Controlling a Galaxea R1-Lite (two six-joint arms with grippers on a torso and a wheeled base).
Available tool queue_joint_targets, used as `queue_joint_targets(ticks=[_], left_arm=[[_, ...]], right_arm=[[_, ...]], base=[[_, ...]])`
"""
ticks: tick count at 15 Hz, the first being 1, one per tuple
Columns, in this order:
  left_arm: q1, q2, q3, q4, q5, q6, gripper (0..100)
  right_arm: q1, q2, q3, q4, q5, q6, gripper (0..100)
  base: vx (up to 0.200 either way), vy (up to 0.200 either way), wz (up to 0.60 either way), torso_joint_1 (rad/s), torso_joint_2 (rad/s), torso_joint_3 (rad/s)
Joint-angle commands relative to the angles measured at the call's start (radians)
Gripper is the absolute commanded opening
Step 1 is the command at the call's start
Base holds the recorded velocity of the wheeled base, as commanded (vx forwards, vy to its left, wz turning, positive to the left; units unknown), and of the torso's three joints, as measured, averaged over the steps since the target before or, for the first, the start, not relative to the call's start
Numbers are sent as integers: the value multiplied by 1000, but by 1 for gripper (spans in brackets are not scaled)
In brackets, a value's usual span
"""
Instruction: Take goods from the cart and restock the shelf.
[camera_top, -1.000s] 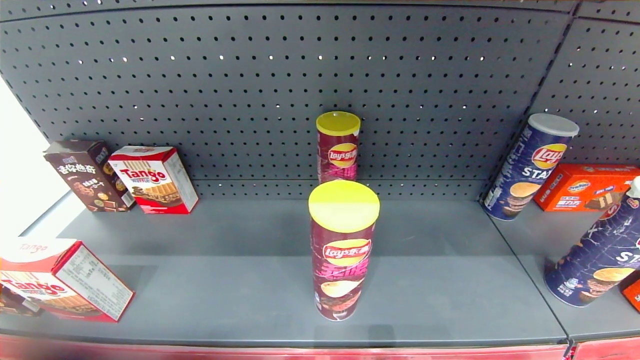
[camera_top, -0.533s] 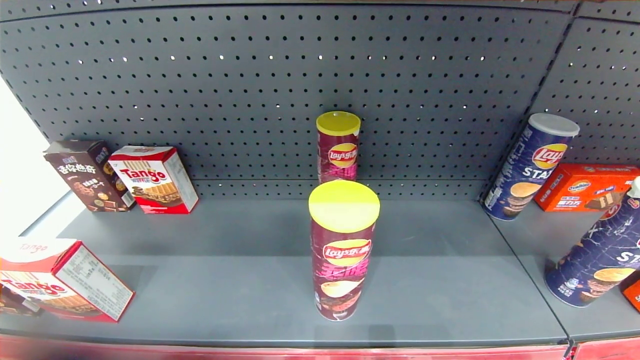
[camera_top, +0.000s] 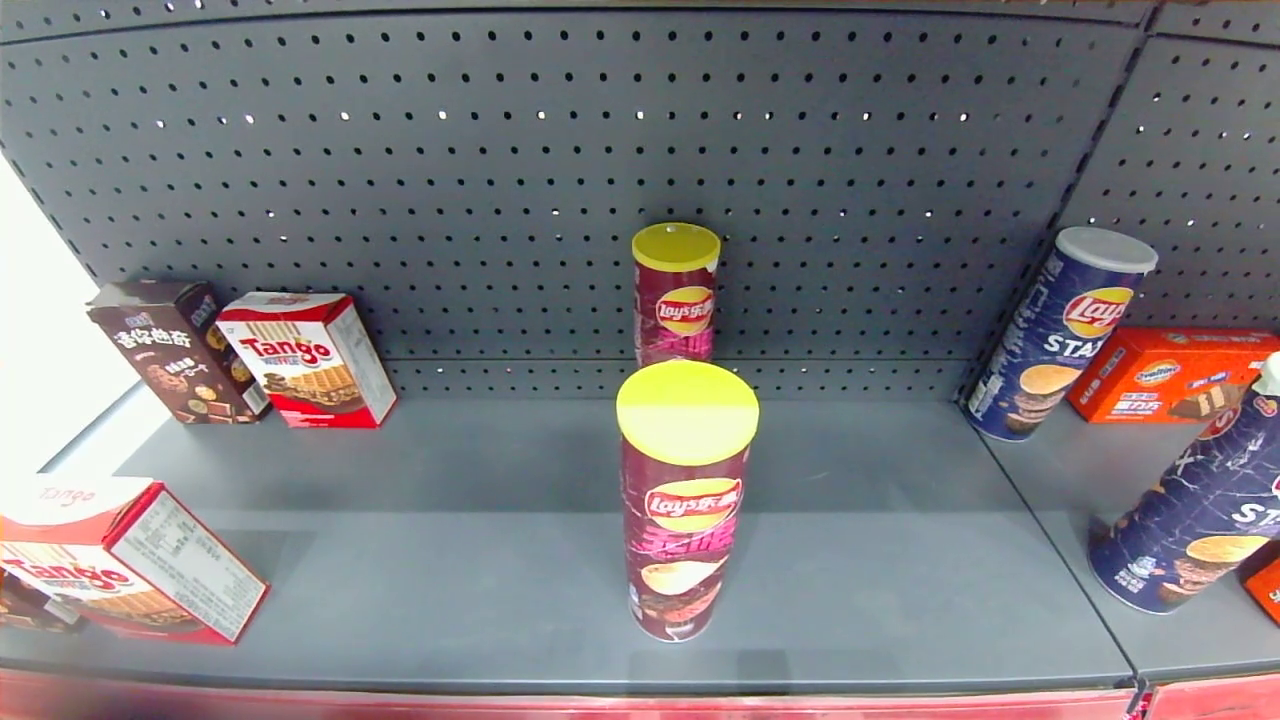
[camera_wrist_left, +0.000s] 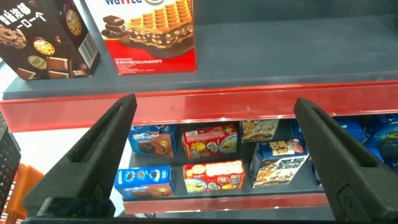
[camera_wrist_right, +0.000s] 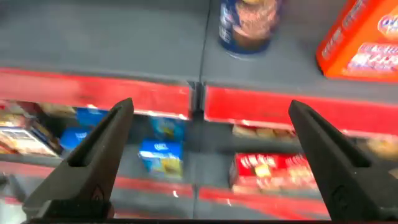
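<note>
I noted the left gripper (camera_wrist_left: 214, 102) and right gripper (camera_wrist_right: 210, 104) both spread and empty, low before the shelf (camera_top: 480, 560) edge, under the wafer box (camera_wrist_left: 149, 31) and blue can (camera_wrist_right: 249, 22); the upright red can (camera_top: 686, 500) stood mid-shelf, above and beyond both, neither arm clearly nearer.

Left pincer (camera_wrist_left: 214, 101), right pincer (camera_wrist_right: 210, 104): matte black, tapered wedge fingers (camera_wrist_left: 93, 155), grainy surface.

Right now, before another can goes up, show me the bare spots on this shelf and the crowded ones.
Bare patches on the shelf: one between the front wafer box and the front maroon can, one between that can and the rear blue can. Crowded: the left end, and the right bay around the orange box.
</note>
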Motion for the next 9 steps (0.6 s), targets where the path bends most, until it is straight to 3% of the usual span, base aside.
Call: queue_joint_targets(ticks=[1,2,3,4,6,9], left_arm=[[0,1,-1,0,0,1,100],[0,1,0,0,0,1,100],[0,1,0,0,1,0,100],[0,1,0,-2,1,0,100],[0,1,0,0,0,3,100],[0,1,0,0,0,3,100]], right_arm=[[-39,-94,-1,1,127,12,100],[-40,-94,-2,9,44,32,100],[-39,-94,7,-11,-219,49,100],[-37,-94,16,-34,-335,52,100],[-36,-94,33,-22,15,12,100],[-37,-94,31,-11,-50,81,100]], base=[[0,0,0,0,0,0],[0,0,0,0,0,0],[0,0,0,0,0,0],[0,0,0,0,0,0],[0,0,0,0,0,0],[0,0,0,0,0,0]])
